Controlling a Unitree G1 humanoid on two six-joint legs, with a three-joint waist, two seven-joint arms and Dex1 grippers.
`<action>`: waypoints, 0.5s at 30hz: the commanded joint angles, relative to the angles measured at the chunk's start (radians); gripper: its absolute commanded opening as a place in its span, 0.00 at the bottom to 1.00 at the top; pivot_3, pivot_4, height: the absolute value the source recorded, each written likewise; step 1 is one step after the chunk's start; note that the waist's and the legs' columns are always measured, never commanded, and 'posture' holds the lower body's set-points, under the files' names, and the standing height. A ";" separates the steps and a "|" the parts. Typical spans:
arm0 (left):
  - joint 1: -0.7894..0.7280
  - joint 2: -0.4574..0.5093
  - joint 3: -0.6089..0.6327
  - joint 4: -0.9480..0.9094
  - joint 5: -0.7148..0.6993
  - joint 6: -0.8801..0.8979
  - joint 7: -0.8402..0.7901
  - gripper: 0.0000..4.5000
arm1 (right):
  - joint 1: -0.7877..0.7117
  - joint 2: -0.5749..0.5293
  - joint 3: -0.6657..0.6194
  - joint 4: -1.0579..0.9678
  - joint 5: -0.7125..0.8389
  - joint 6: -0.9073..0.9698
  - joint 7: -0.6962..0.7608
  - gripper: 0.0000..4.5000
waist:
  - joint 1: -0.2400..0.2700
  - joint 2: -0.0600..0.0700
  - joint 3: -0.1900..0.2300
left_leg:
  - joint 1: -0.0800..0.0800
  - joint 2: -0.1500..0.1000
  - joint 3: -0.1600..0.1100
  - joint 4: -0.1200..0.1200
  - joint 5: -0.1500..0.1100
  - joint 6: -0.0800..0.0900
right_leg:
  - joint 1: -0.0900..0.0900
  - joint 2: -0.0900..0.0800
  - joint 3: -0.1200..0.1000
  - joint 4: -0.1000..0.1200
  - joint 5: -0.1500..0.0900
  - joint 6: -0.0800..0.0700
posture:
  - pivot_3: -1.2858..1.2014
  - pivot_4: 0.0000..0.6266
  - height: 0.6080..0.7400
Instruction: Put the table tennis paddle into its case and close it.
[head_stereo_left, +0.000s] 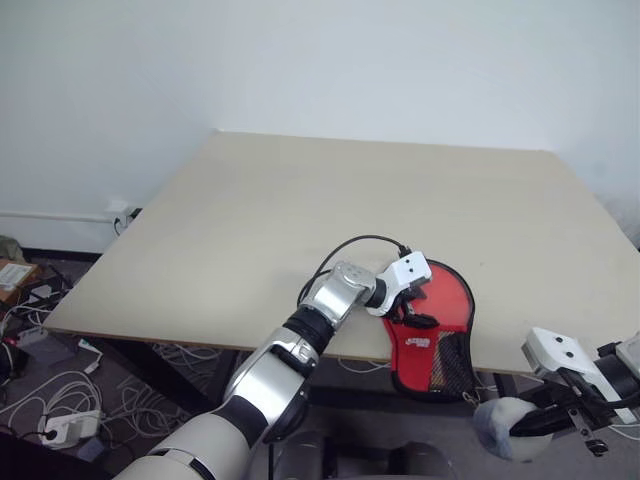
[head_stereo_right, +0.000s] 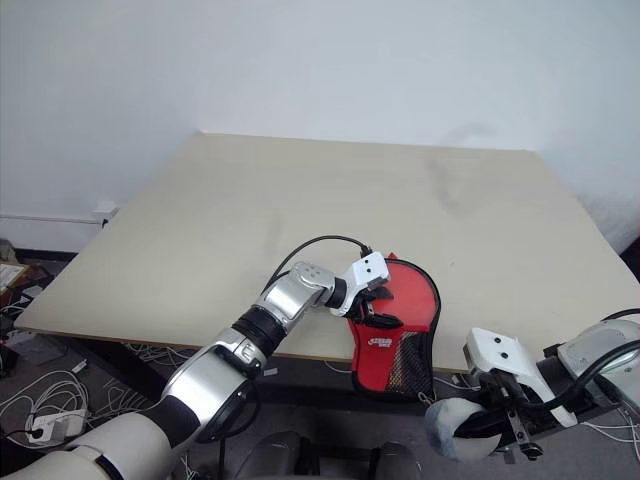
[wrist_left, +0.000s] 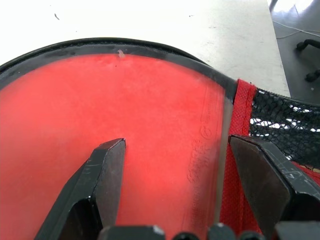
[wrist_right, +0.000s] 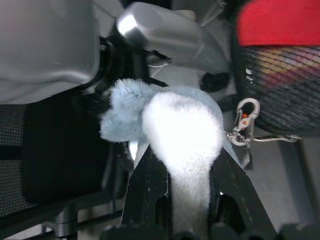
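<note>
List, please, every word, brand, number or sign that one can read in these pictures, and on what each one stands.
None can be read for certain.
White logo on the red case, near its black mesh end: too small and blurred to read.
Embossed writing seen through the case's clear panel in the left wrist view, between the left gripper fingers: too faint to read.
Right gripper, shut on a fluffy pale pompom: no text.

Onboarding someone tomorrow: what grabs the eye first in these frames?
The red case at the table's near edge, its black mesh end hanging over, with the left gripper part shut on it. Then the pale fluffy pom-pom pinched in the right gripper below the table edge, beside the case's metal clasp.
</note>
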 joint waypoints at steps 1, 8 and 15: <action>0.018 0.008 -0.015 0.071 0.033 0.022 0.023 0.79 | -0.028 0.006 0.029 -0.027 0.023 -0.010 0.007 0.08 | 0.001 0.000 0.000 | 0.000 0.000 -0.001 0.000 0.000 0.000 | 0.000 0.000 -0.001 0.000 0.000 0.000 | 0.52 0.00 0.88; 0.002 0.008 -0.002 0.091 0.030 0.014 0.024 0.79 | -0.080 0.024 0.030 0.084 -0.022 -0.018 -0.053 0.29 | -0.001 -0.001 0.000 | 0.000 -0.003 -0.002 0.000 0.000 0.000 | 0.001 -0.003 -0.003 0.000 0.000 0.001 | 0.52 0.00 0.88; 0.002 0.003 0.001 0.106 0.035 0.000 0.025 0.79 | -0.165 0.033 0.035 0.164 -0.027 -0.023 -0.074 0.45 | -0.001 -0.001 0.000 | 0.000 -0.008 -0.004 -0.002 0.000 0.000 | 0.001 -0.007 -0.004 0.000 -0.001 0.002 | 0.52 0.00 0.88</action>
